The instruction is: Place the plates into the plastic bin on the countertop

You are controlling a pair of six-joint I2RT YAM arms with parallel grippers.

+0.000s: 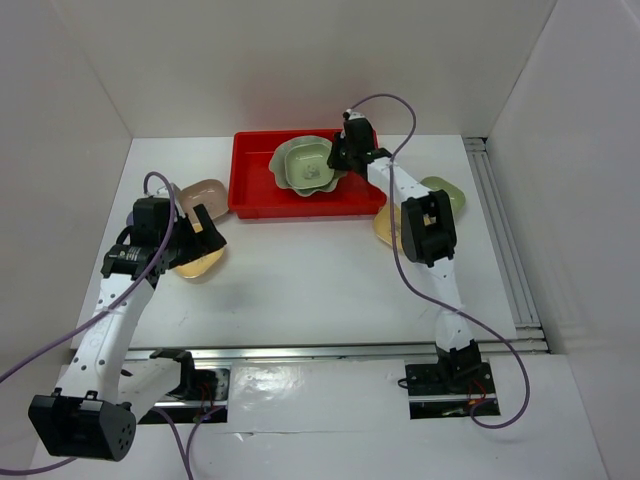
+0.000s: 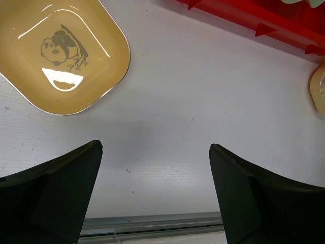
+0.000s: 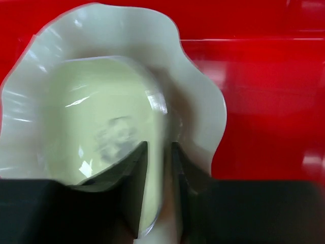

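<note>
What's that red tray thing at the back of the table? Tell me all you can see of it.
The red bin is a shallow rectangle with a raised rim, glossy like plastic. It lies flat at the far middle of the white table. Inside rests a large pale-green scalloped plate with a small green plate nested in it. The right gripper reaches over its right side, jaws astride the small plate's rim.

Bins: one red bin [image 1: 252, 180], far middle.
Plates in view: seven.
Large plates: one scalloped plate [image 3: 198, 101], in the bin.
Green small plates: two, inner green plate [image 1: 305, 162] on the scalloped one, right green plate [image 1: 447, 190].
Yellow small plates: two, left yellow plate [image 1: 205, 265], right yellow plate [image 1: 385, 228].
Pink small plates: one tan-pink plate [image 1: 205, 190], far left.
Blue plates: one, mostly hidden behind the left arm.
Arms: two, left arm [image 1: 110, 320], right arm [image 1: 425, 235].
</note>
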